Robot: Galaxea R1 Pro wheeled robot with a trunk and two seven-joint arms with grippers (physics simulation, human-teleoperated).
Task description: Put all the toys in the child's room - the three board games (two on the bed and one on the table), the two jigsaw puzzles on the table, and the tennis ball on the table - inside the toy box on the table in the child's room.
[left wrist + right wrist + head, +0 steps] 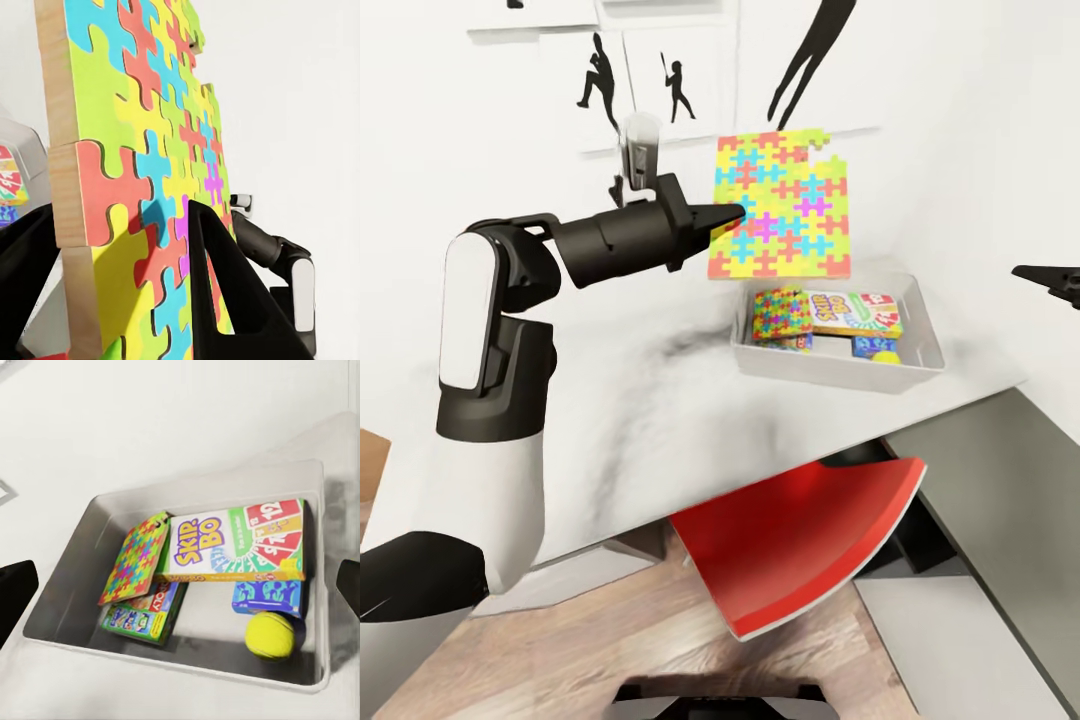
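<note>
Above the toy box (920, 335) on the table (660, 430), the left gripper (735, 213) clamps one edge of a jigsaw puzzle (785, 205), held upright, face toward the robot, long axis vertical. Inside lie the second puzzle (135, 556), tilted, the Skip-Bo box (236, 540), two more game boxes and the ball (270, 634). The right gripper (180, 585) hovers to the right of the box, fingers spread.

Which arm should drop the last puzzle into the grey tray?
Left. Its claw is shut on the multicoloured flat jigsaw puzzle square, held above the shallow light-grey toy tray. The right claw holds nothing, off beside the tray.
</note>
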